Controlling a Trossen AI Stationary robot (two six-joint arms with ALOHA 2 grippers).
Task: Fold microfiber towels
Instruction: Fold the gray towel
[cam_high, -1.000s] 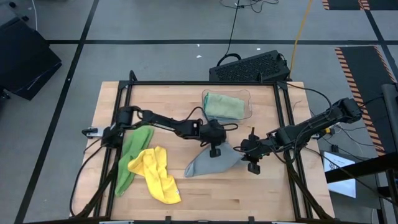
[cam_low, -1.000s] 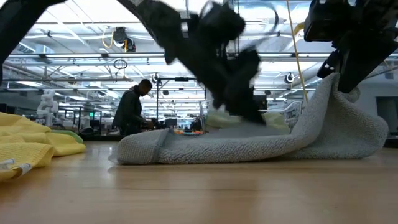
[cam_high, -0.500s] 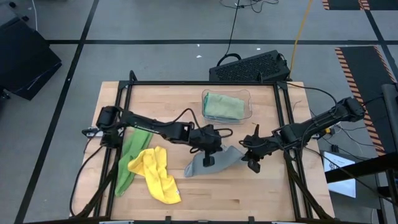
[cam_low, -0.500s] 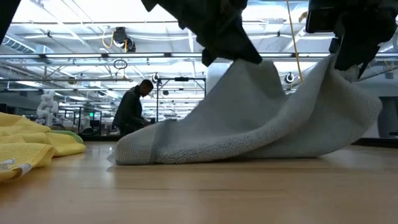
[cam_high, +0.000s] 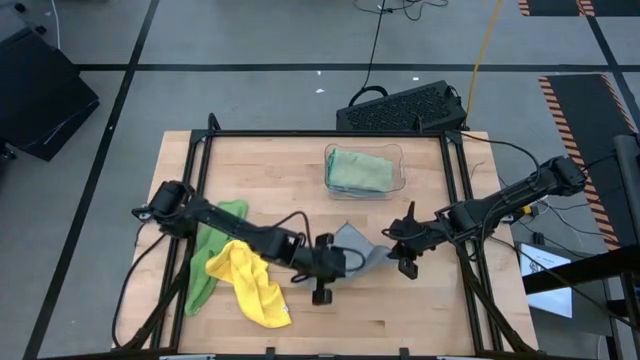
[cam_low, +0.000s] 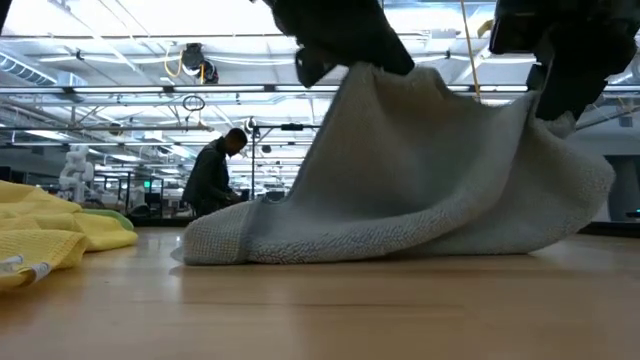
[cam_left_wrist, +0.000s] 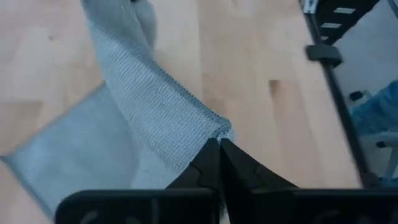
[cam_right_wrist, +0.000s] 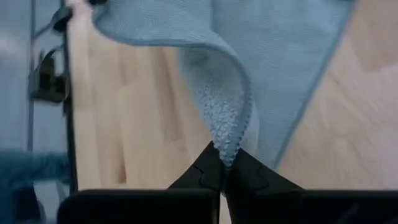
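Grey microfiber towel hangs slung between both arms over the middle of the tabletop, one edge trailing on the wood. Left pincer is clamped on a corner toward the near edge; right pincer is clamped on the neighbouring corner, toward the right side. The towel's long axis runs from one grip to the other, so the fold probably turns on bringing these two held corners together, with neither arm nearer than the other.
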